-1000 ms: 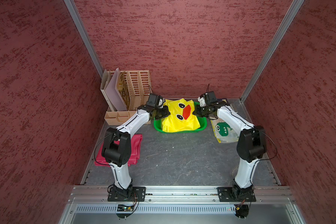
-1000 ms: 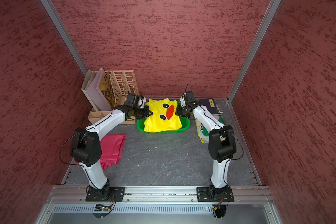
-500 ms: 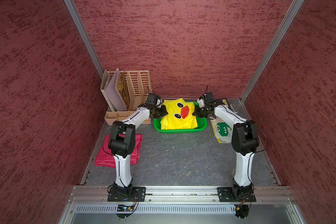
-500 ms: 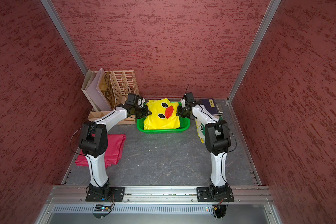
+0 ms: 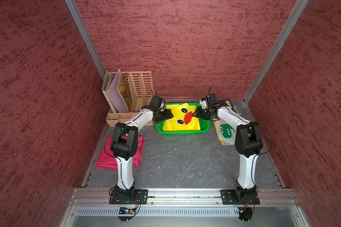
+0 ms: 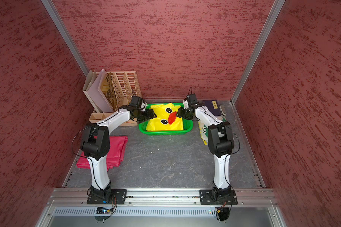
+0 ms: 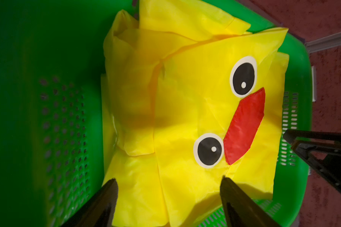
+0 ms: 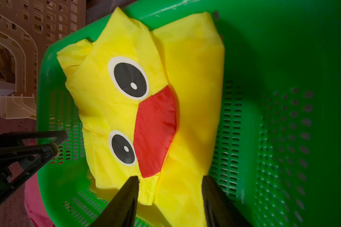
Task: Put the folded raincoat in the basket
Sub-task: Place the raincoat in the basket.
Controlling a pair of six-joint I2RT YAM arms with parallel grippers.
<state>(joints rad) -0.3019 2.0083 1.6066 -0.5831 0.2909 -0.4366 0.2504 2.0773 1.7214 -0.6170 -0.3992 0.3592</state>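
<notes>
Glossy yellow raincoat, perforated green basket

surface: grey tabletop | on it: green basket; tan organizer; red cloth; dinosaur pouch; book

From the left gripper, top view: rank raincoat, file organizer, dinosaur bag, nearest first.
1. Raincoat, in the basket, at the jaws of the left gripper.
2. File organizer, to the left of it.
3. Dinosaur bag, across the basket, to the right.
</notes>
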